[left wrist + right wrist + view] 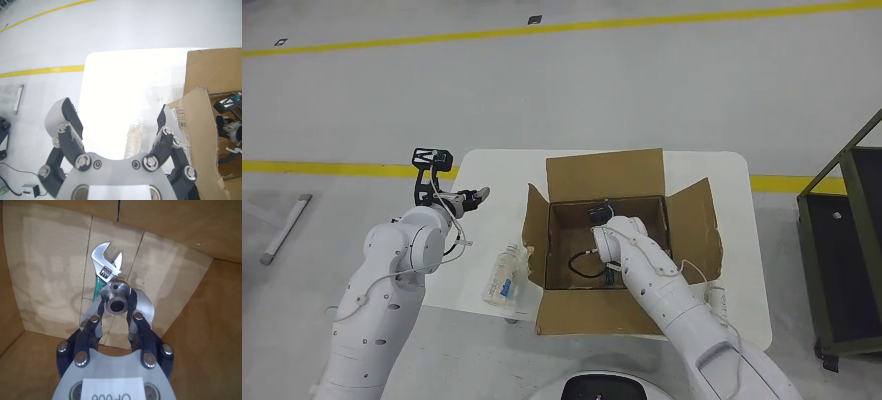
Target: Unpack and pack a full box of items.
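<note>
White worktop [500,172] on a pale grey floor with yellow lines carries an open cardboard box [604,175], its flaps folded out, a little toward 3 o'clock of centre. My right gripper [116,299] is down inside that box, closing around a steel flanged sleeve [115,288]: both black pads [132,298] flank its barrel, not yet gripping it, bore facing my wrist. Whether the sleeve touches the box floor I cannot tell. An adjustable wrench [105,262] with a green handle lies flat on the box floor just past the flange, which covers part of the handle. My right arm enters over the box's near wall from about 5 o'clock, forearm sloping down.

My left gripper [115,108] is released, spread wide and holding nothing, above the worktop's edge at about 10 o'clock of the box, elbow bent. A clear plastic bottle [505,277] lies on its side just beside the box's wall at 8 o'clock.
</note>
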Controlling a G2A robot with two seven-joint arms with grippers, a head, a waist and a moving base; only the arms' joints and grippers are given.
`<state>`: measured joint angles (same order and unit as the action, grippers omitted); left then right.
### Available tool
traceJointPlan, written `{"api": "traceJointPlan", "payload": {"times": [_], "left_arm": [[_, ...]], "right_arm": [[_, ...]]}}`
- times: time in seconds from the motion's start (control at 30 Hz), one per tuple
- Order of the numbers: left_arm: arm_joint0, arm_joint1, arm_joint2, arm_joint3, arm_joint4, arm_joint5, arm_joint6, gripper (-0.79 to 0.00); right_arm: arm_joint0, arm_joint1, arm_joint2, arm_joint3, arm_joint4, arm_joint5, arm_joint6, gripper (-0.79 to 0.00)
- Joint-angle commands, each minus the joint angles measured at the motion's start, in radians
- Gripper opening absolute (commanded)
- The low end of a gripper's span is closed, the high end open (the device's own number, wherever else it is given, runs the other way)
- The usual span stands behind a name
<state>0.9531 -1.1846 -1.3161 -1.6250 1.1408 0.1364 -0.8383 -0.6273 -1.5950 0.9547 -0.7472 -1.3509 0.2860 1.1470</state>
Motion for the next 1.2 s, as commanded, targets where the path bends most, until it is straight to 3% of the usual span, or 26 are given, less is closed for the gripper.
{"api": "traceJointPlan", "payload": {"times": [0.0,0.07,0.1,0.4,0.57,0.73,0.93,1.17], "left_arm": [[0.0,0.0,0.0,0.0,0.0,0.0,0.0,0.0],[0.0,0.0,0.0,0.0,0.0,0.0,0.0,0.0],[0.0,0.0,0.0,0.0,0.0,0.0,0.0,0.0],[0.0,0.0,0.0,0.0,0.0,0.0,0.0,0.0],[0.0,0.0,0.0,0.0,0.0,0.0,0.0,0.0],[0.0,0.0,0.0,0.0,0.0,0.0,0.0,0.0],[0.0,0.0,0.0,0.0,0.0,0.0,0.0,0.0],[0.0,0.0,0.0,0.0,0.0,0.0,0.0,0.0]], "right_arm": [[0.003,-0.002,0.001,0.007,0.003,0.001,-0.003,-0.616],[0.005,-0.005,0.001,0.012,0.005,0.001,-0.006,-0.776],[0.006,-0.005,0.002,0.014,0.005,0.0,-0.007,-0.785],[-0.012,0.001,0.031,-0.096,0.001,-0.011,-0.01,-0.785],[-0.092,0.029,0.083,-0.322,-0.042,-0.036,0.048,-0.785],[-0.237,0.067,0.181,-0.649,-0.088,-0.086,0.119,-0.785],[-0.406,0.1,0.321,-0.997,-0.084,-0.161,0.104,-0.785],[-0.473,0.11,0.374,-1.08,-0.091,-0.169,0.041,-0.785]]}}
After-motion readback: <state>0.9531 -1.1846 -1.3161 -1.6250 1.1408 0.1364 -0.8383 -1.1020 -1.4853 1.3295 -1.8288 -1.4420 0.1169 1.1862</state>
